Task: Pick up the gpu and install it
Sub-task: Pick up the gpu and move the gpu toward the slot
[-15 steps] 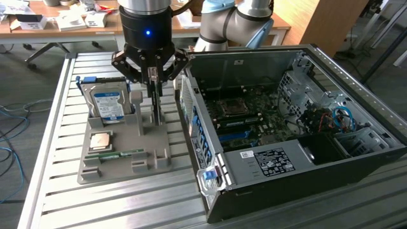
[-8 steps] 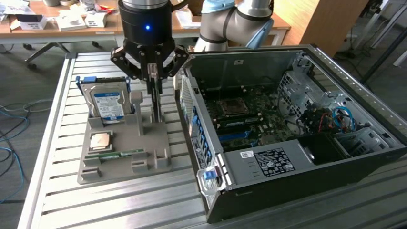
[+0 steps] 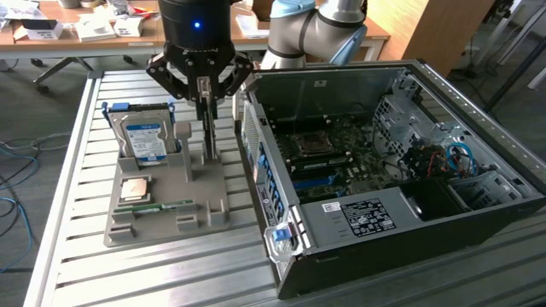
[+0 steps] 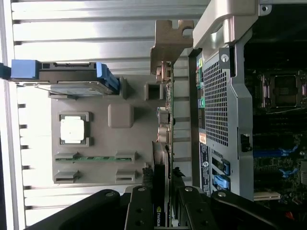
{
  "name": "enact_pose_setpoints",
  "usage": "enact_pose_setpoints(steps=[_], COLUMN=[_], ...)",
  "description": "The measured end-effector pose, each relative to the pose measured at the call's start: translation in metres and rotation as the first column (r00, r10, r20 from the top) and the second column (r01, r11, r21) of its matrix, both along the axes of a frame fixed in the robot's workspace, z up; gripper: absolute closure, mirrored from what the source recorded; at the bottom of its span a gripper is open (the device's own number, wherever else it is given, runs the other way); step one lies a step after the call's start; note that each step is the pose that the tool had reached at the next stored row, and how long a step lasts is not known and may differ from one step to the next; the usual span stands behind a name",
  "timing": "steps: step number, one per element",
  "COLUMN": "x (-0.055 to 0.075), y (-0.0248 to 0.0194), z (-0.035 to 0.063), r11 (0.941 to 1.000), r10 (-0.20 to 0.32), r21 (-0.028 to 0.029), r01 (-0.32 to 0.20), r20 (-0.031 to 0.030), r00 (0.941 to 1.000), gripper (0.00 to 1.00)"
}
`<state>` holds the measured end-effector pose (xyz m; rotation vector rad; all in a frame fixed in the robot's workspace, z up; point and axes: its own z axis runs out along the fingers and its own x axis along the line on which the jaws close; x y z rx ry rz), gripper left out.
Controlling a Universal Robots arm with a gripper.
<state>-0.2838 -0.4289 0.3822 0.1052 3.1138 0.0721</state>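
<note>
- One gripper hung over the tray, and its jaws were clamped on the one gpu!
- The card stood on edge straight below the gripper, its lower end down at the gray tray.
- Its metal bracket sat at the end farthest from the fingers.
- One hard drive stood upright near the gripper, on the exterior view's left.
- One square processor chip lay flat and one green memory stick stood on its long edge further out on that side.
- One open computer case sat just beside the gripper on the other side. Its perforated wall ran close along the card, so it was tight there.
- The slatted table showed around the tray's outer edges, and the case's open side faced up.
</note>
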Motion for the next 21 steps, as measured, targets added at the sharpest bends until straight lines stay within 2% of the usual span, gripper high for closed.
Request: enact_pose_setpoints(steps=[10, 21], x=[0.000, 0.000], y=[0.0000, 0.0000], z=[0.0058, 0.0210], r11=[1.0000, 1.0000], r10=[0.000, 0.000], r21=[-0.0002, -0.0002], r01=[0.000, 0.000], r20=[-0.0003, -0.0002], r00=[1.0000, 1.0000], gripper=[0.74, 0.74])
